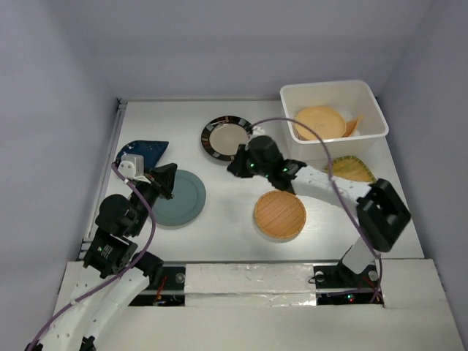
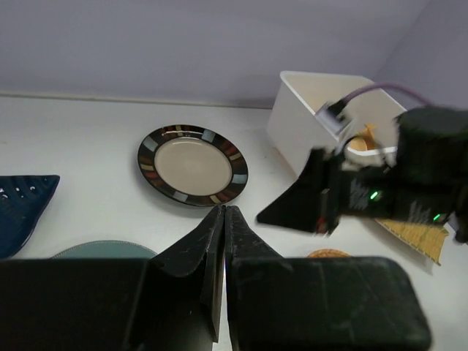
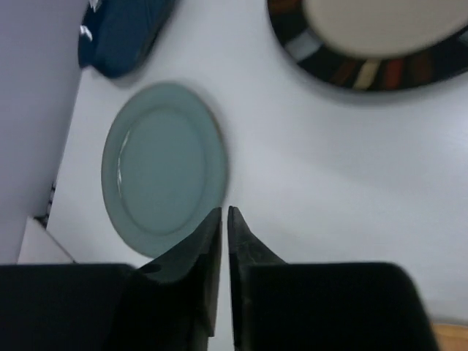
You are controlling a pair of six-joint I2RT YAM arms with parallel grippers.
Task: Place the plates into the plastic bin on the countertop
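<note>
Hovering over the countertop (image 1: 219,230), both of my tools carry nothing. My left gripper (image 1: 167,181) has its fingers pressed flat together, with no gap showing in the left wrist view. From above it sits over the far left edge of the teal plate (image 1: 181,201), with the blue plate (image 1: 142,152) just beyond it near the left rail.

My right gripper (image 1: 238,164) has its fingers drawn almost together – only a hairline of white counter shows between them in the right wrist view, and nothing is caught there. It hangs just at the near right edge of the brown-rimmed plate (image 1: 227,139), between that plate and the round bamboo plate (image 1: 280,215).

The bin (image 1: 380,121) stands at the far right corner of the counter. A yellow plate (image 1: 320,122) lies inside it, and a bamboo piece (image 1: 354,126) leans beside it against the right wall.

Five dishes lie outside the bin, flat on the counter:
- The brown-rimmed plate is at far centre.
- The teal plate is at near left.
- The blue plate is beyond the teal one.
- The round bamboo plate is at near centre, well apart from the bin.
- A bamboo tray (image 1: 352,170) lies just on the near side of the bin, partly crossed by my right arm's cable.

None of them touch each other.
</note>
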